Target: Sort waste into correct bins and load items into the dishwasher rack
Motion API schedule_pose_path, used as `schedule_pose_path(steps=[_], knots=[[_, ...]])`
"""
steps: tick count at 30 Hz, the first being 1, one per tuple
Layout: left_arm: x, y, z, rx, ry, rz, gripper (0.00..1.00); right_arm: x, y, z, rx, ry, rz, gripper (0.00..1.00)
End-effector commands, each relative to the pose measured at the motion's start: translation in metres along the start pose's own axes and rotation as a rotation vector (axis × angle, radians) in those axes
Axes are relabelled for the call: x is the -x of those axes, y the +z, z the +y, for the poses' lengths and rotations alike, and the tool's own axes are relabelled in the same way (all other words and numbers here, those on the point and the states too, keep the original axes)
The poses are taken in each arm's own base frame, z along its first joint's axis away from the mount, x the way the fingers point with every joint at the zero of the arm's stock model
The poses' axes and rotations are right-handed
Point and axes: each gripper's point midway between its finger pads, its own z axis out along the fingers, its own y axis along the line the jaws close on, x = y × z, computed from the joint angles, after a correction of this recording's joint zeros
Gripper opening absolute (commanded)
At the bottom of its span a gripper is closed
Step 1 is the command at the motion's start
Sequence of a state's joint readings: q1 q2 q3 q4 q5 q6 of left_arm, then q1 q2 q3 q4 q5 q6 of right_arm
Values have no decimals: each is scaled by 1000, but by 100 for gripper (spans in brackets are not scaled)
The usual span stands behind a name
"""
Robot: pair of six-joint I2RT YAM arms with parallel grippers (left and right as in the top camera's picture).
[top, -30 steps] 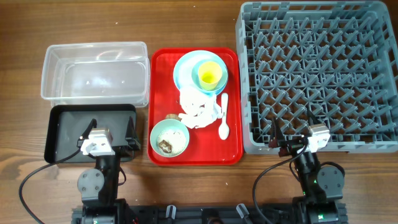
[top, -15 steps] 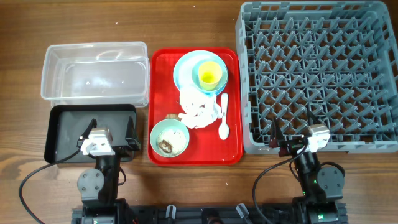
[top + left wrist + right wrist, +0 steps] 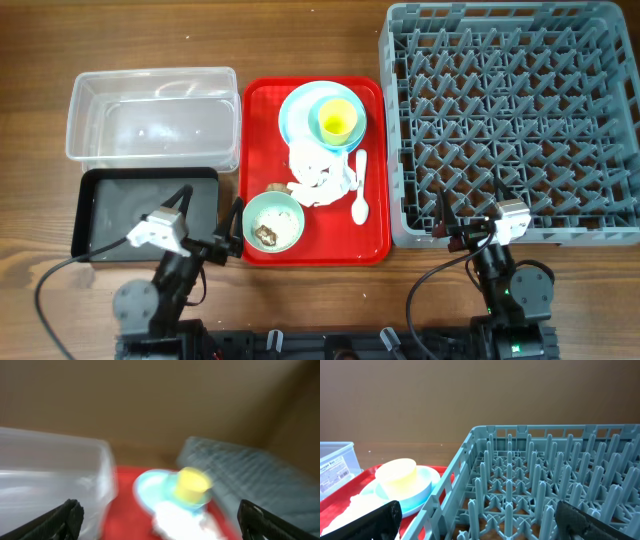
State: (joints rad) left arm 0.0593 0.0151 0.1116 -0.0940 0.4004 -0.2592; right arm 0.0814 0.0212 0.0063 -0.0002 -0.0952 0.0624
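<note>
A yellow cup sits in a light blue bowl on a light blue plate at the back of the red tray. Crumpled napkins and a white spoon lie mid-tray. A pale green bowl holds rice grains and a brown scrap. My left gripper is open and empty over the black tray's right front corner. Its wrist view is blurred and shows the cup and napkins. My right gripper is open and empty at the front edge of the grey rack.
The clear tub stands behind the black tray. In the right wrist view the rack's pegs stand between the open fingers, with the cup to the left. Wooden tabletop lies in front of the tray and the rack.
My left arm has swung right from over the black tray toward the red tray and the green bowl. The right arm has not moved.
</note>
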Motion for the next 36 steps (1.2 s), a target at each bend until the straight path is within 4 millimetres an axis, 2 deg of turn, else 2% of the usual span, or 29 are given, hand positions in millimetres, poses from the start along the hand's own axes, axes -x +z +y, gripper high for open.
schedule_pose_path(steps=[1,2,3,5,6,8,11,12,13,14,15,16,20,23,27,30,33,35,36], knots=[[71,-24,-59,-164,-179,-27,100,2,0,-3,-13,-9,-11,100],[81,-30,-71,-186,-199,12,100,2,0,-3,-13,-8,-11,100],[96,-37,-95,-251,-242,109,100,2,0,-2,-13,-9,-12,100],[120,-39,-114,-252,-312,270,100,2,0,-3,-13,-8,-11,100],[138,-38,-123,-238,-335,351,100,2,0,-3,-13,-8,-11,100],[163,-24,-125,-229,-350,372,100,2,0,-3,-13,-9,-11,100],[153,-17,-119,-211,-386,424,98,2,0,-3,-13,-9,-11,100],[148,-17,-118,-199,-402,446,75,2,0,-2,-13,-8,-11,100],[138,-19,-113,-165,-429,483,46,2,0,-3,-13,-8,-11,100],[128,-21,-107,-120,-457,521,23,2,0,-3,-13,-9,-11,100],[117,-25,-99,-62,-481,560,10,2,0,-2,-13,-9,-11,100],[105,-30,-91,3,-503,599,4,2,0,-2,-13,-9,-11,100],[80,-46,-73,158,-536,683,4,2,0,-3,-13,-9,-11,100],[74,-51,-70,187,-545,709,5,2,0,-3,-13,-9,-11,100],[72,-52,-67,208,-557,710,12,2,0,-2,-13,-9,-11,100],[72,-47,-63,231,-577,705,20,2,0,-3,-13,-9,-11,100],[66,-37,-58,248,-597,751,22,2,0,-2,-13,-8,-11,100],[53,-25,-63,228,-610,842,22,2,0,-2,-13,-8,-11,100],[44,-17,-72,190,-594,902,21,2,0,-3,-13,-9,-11,100]])
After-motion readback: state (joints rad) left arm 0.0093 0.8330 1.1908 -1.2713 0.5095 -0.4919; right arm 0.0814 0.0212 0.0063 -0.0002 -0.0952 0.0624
